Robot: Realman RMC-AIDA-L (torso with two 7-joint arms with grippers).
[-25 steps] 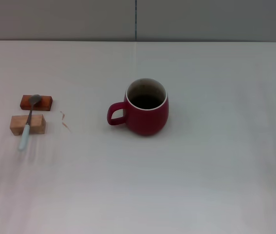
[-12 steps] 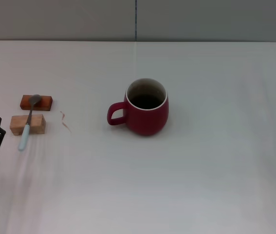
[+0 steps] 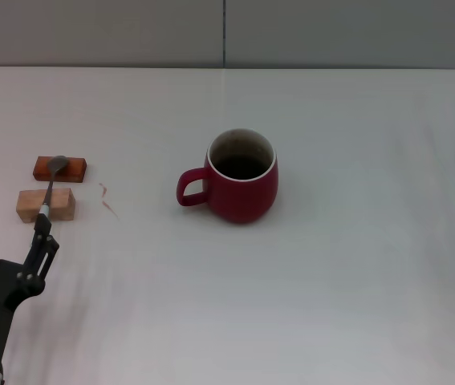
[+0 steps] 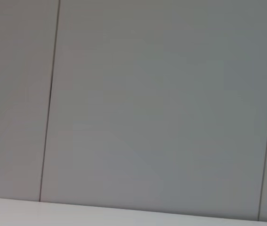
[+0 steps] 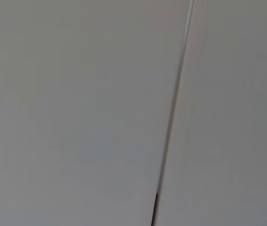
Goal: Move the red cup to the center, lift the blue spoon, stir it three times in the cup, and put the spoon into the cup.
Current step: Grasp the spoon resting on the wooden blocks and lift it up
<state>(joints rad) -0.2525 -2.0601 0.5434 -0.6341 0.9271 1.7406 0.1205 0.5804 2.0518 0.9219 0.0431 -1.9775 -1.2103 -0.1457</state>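
Left end effector (image 3: 10, 228), fingers apart and empty, just short of the blue spoon (image 3: 50, 187) bridging a red block (image 3: 60, 168) and a tan block (image 3: 46, 204) directly ahead; red cup (image 3: 241, 176) well off to its right on the tabletop (image 3: 347, 265).

The white table (image 3: 355, 305) carries the red cup (image 3: 241, 178) and two wooden blocks (image 3: 46, 204).

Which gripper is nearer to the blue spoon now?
Left. The left gripper is open, just in front of the blue spoon. The right gripper is out of view.
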